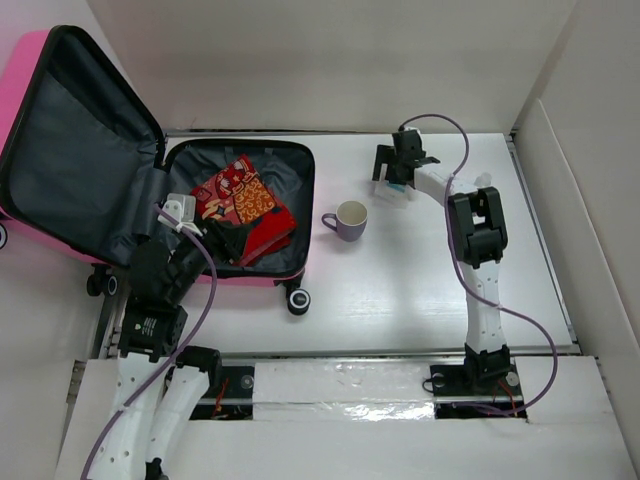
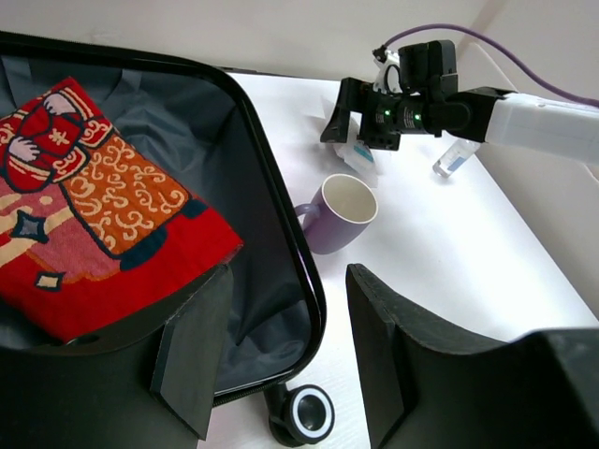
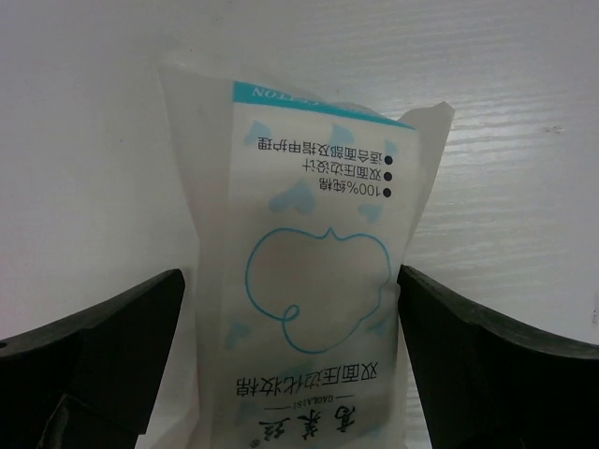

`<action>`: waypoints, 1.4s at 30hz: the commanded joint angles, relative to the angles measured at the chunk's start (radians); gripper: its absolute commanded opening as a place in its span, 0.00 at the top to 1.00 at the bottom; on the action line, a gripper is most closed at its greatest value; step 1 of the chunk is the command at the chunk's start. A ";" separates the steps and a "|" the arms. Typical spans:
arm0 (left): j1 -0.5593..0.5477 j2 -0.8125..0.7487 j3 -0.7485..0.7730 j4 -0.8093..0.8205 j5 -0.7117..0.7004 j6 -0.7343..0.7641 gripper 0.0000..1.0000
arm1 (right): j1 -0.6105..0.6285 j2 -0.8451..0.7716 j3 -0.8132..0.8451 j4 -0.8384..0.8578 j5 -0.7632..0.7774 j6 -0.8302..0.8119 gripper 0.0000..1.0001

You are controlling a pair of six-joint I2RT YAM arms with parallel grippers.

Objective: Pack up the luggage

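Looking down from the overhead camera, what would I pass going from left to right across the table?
pink suitcase, lying open → red patterned cloth inside it → purple mug → right gripper, open over a white packet

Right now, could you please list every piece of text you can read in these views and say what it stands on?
"100%纯棉": white packet, upside down in the right wrist view.
"双面压边设计": same packet.
"双面压边化妆棉": same packet.
Teal band lettering, third bulleted line and brand script on the packet: not surely readable.
Red cloth in the luggage, purple mug: no legible text.
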 commanded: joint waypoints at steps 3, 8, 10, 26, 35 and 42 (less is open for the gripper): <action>-0.014 -0.010 0.019 0.017 -0.010 0.019 0.51 | 0.006 -0.031 0.010 -0.077 -0.032 -0.012 0.08; -0.014 -0.016 0.022 0.008 -0.020 0.019 0.52 | 0.016 -0.116 -0.132 0.033 -0.021 -0.017 0.40; -0.025 -0.016 0.023 0.007 -0.026 0.019 0.51 | 0.027 -0.189 -0.177 0.067 -0.006 -0.022 0.43; -0.025 -0.059 0.037 0.000 -0.136 -0.004 0.52 | 0.461 -0.319 -0.020 0.357 -0.461 0.092 0.02; -0.016 -0.082 0.030 0.002 -0.155 -0.004 0.51 | 0.380 -0.307 -0.080 0.521 -0.592 0.248 0.00; -0.016 -0.080 0.028 0.008 -0.122 -0.003 0.51 | 0.080 -0.697 -0.655 0.649 -0.357 0.198 0.68</action>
